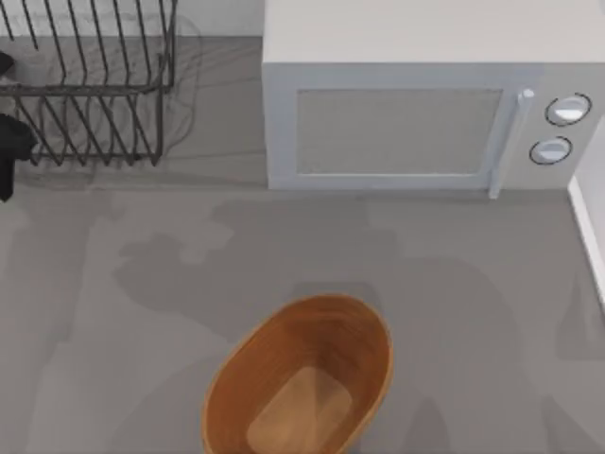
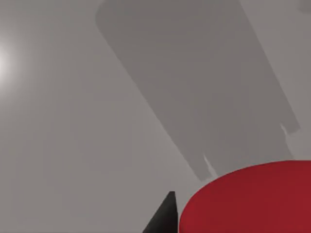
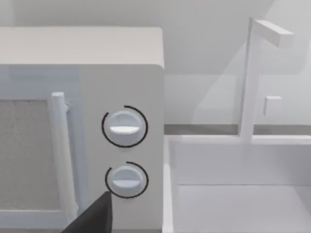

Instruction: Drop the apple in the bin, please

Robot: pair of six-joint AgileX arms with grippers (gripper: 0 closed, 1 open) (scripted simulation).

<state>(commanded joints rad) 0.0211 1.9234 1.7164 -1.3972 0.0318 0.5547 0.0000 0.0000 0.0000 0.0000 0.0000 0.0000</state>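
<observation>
The bin (image 1: 302, 378), its long axis slanting, sits at the worktop's (image 1: 104, 312) near edge. The apple (image 2: 252, 199) lies close against the left end effector's fingertip (image 2: 164, 216); whether it's grasped, I cannot tell.

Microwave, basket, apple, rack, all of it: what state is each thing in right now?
Microwave: door shut.
Bin: upright, nothing in it.
Apple: close under the left wrist camera, beside a dark fingertip.
Wire rack: upright, nothing in its slots.
Sink: dry, tap not running.
</observation>
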